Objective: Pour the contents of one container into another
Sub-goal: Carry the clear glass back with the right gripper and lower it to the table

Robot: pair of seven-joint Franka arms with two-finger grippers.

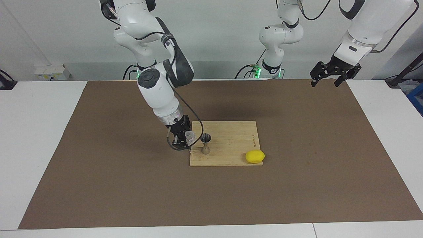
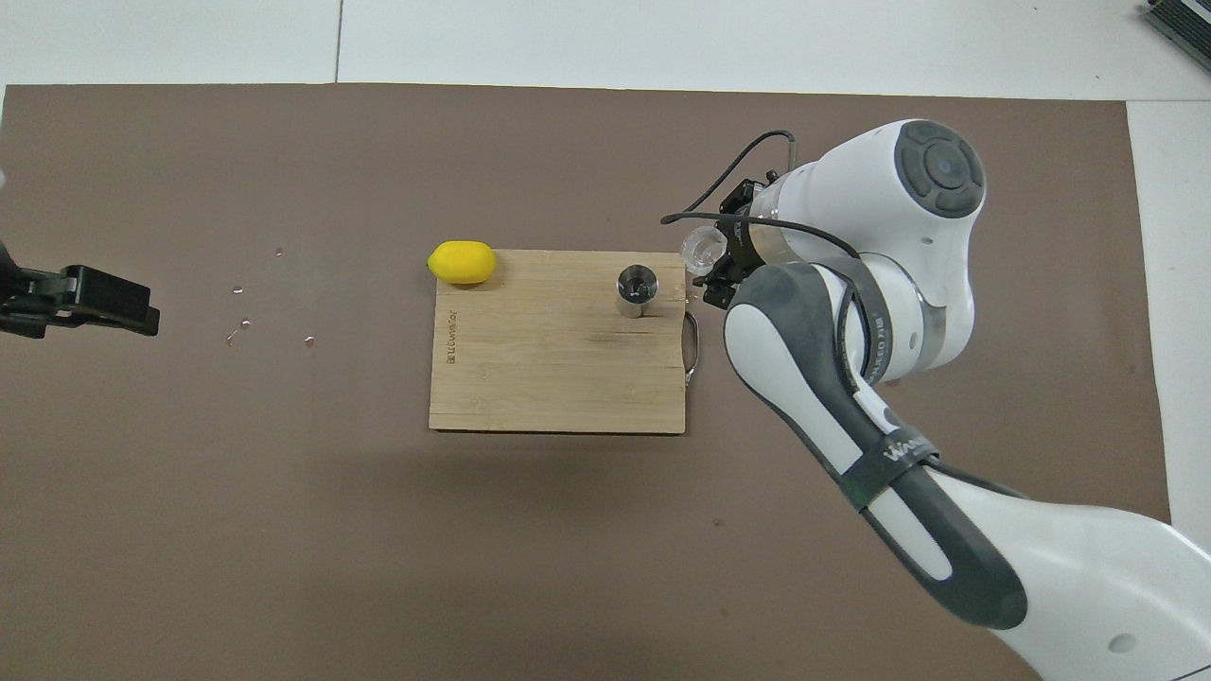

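My right gripper (image 1: 184,138) is shut on the small clear ribbed glass cup (image 1: 190,136). It holds the cup in the air over the edge of the wooden board (image 1: 231,137) toward the right arm's end, close beside the top of the jigger. The cup looks tilted toward the jigger. In the overhead view the cup (image 2: 705,251) and right gripper (image 2: 716,271) sit just off the board (image 2: 549,369). The silvery hourglass jigger (image 1: 205,144) stands upright on the board and also shows in the overhead view (image 2: 637,291). My left gripper (image 1: 332,75) waits open and raised over the mat's edge at the left arm's end (image 2: 90,303).
A yellow lemon (image 1: 254,156) (image 2: 462,262) lies at the board's corner farthest from the robots, toward the left arm's end. A metal loop handle (image 2: 693,345) sticks out of the board's edge. Small clear specks (image 2: 244,323) lie on the brown mat (image 1: 99,165).
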